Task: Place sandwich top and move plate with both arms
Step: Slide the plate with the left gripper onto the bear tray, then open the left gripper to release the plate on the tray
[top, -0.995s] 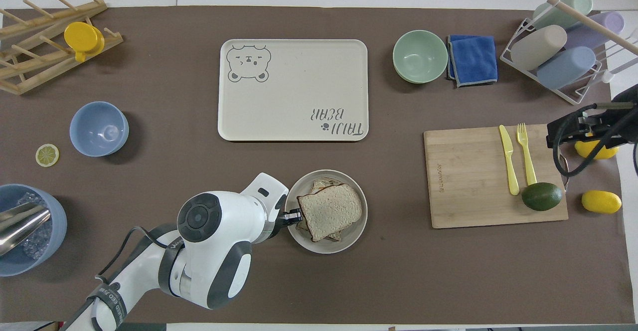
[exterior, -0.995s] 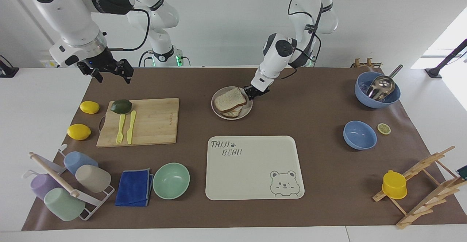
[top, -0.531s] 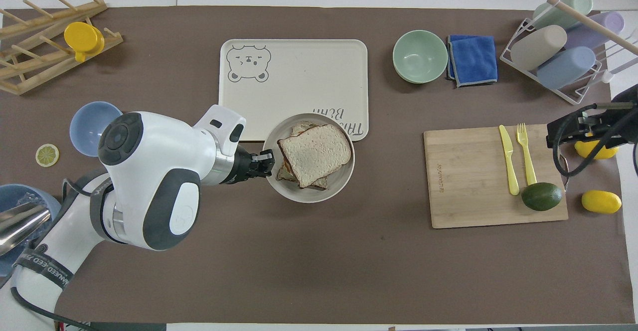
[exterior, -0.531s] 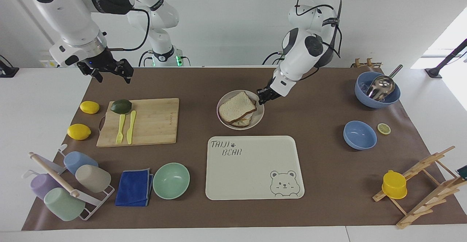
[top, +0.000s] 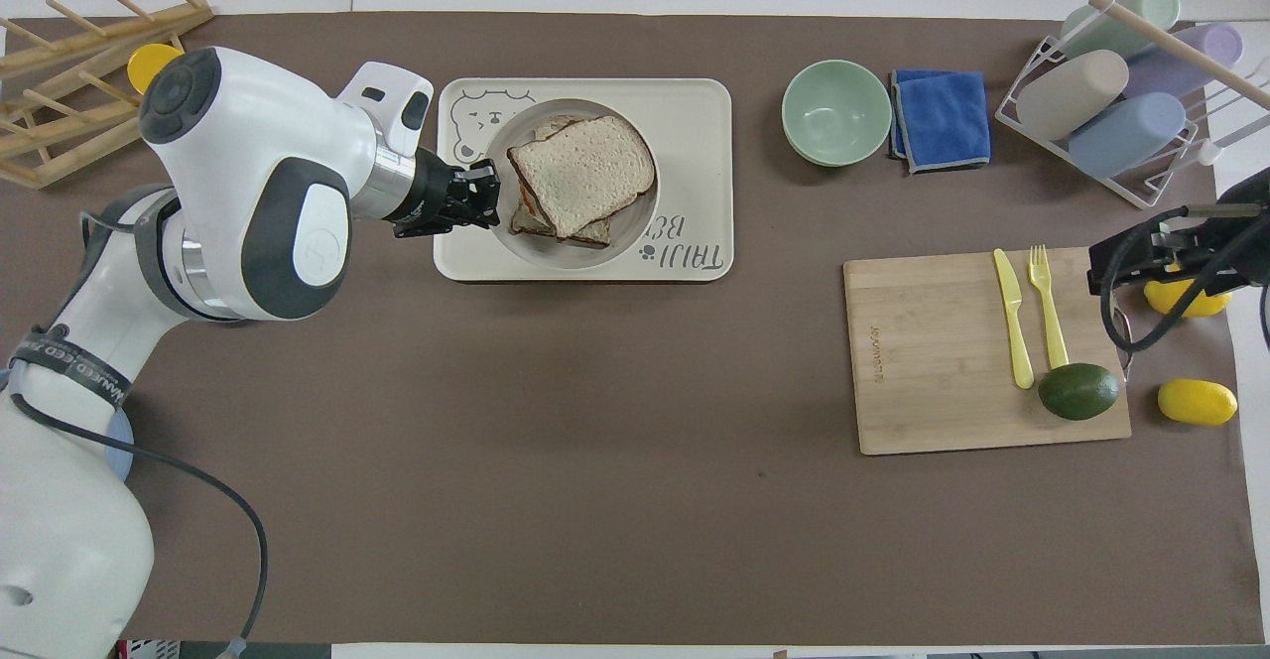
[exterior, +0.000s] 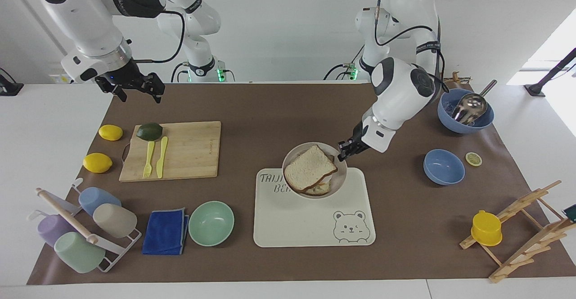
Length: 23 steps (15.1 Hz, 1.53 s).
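The sandwich top is placed; left gripper fingers clamp the plate rim above the tray; right gripper fingers spread wide, idle.

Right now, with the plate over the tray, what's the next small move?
Probably lower it straight down. The left pincer is shut on the plate rim, holding it with the sandwich top over the bear tray. The right pincer waits, open.
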Each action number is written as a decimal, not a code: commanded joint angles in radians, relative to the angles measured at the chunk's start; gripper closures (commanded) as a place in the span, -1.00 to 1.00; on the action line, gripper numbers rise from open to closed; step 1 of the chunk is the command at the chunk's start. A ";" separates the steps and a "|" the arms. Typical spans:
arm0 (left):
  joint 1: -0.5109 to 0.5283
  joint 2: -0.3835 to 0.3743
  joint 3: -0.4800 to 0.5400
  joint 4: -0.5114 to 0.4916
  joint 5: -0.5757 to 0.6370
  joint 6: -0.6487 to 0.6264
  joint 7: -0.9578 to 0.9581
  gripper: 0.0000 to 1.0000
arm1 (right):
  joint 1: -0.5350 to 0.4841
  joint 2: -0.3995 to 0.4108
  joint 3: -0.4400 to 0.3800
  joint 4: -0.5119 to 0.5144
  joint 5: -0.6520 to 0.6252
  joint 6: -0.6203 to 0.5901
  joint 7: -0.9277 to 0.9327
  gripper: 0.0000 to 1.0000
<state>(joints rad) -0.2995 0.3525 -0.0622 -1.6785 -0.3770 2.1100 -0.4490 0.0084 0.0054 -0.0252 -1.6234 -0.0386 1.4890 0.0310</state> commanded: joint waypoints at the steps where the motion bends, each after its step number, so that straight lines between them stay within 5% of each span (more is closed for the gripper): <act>1: 0.016 0.189 -0.008 0.213 0.038 -0.042 0.016 1.00 | -0.004 -0.016 -0.001 -0.016 0.028 -0.001 0.015 -1.00; 3: 0.020 0.243 -0.007 0.246 0.053 -0.027 0.065 1.00 | -0.004 -0.016 -0.001 -0.016 0.028 -0.003 0.015 -1.00; 17: 0.030 0.226 -0.008 0.151 0.064 0.058 0.157 1.00 | -0.004 -0.016 -0.001 -0.016 0.028 -0.003 0.015 -1.00; 18: 0.030 0.224 -0.007 0.151 0.064 0.057 0.158 -0.29 | -0.004 -0.016 -0.001 -0.016 0.028 -0.001 0.015 -1.00; 19: 0.030 0.224 -0.007 0.152 0.064 0.054 0.162 -0.99 | -0.004 -0.016 -0.001 -0.015 0.028 -0.001 0.015 -1.00; 23: 0.062 0.203 -0.004 0.180 0.066 0.027 0.164 -1.00 | -0.004 -0.016 -0.001 -0.016 0.028 -0.001 0.015 -1.00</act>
<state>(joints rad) -0.2710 0.5960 -0.0635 -1.4940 -0.3242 2.1559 -0.3025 0.0084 0.0054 -0.0252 -1.6235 -0.0386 1.4890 0.0310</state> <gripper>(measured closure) 0.467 0.000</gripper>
